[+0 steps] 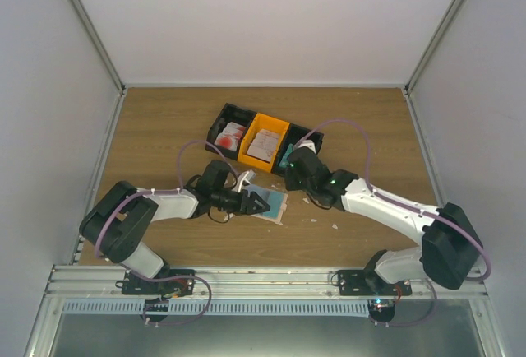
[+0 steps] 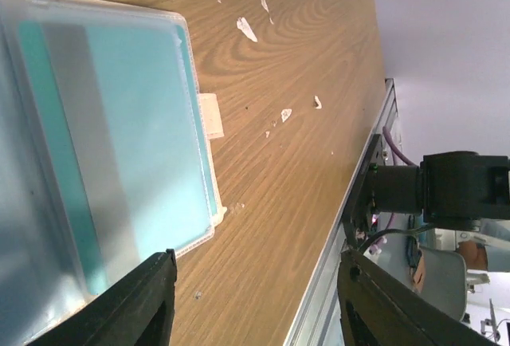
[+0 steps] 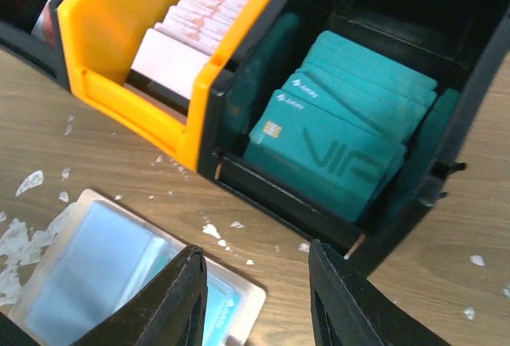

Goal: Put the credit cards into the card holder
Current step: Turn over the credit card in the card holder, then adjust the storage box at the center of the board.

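Left tool (image 2: 256,302) gapes; card holder (image 2: 96,7) partly cut off.

Left arm (image 1: 160,203) and right arm (image 1: 386,206) white with black joints, looping purple cables (image 1: 345,122), black jaws

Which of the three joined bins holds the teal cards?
The black bin at the right end, next to the orange bin, which holds pale cards instead.

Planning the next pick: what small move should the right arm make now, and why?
Probably lower the right gripper into the black bin onto the front teal card: its jaws stand open and empty just before the bin, and the card holder lies open on the table.
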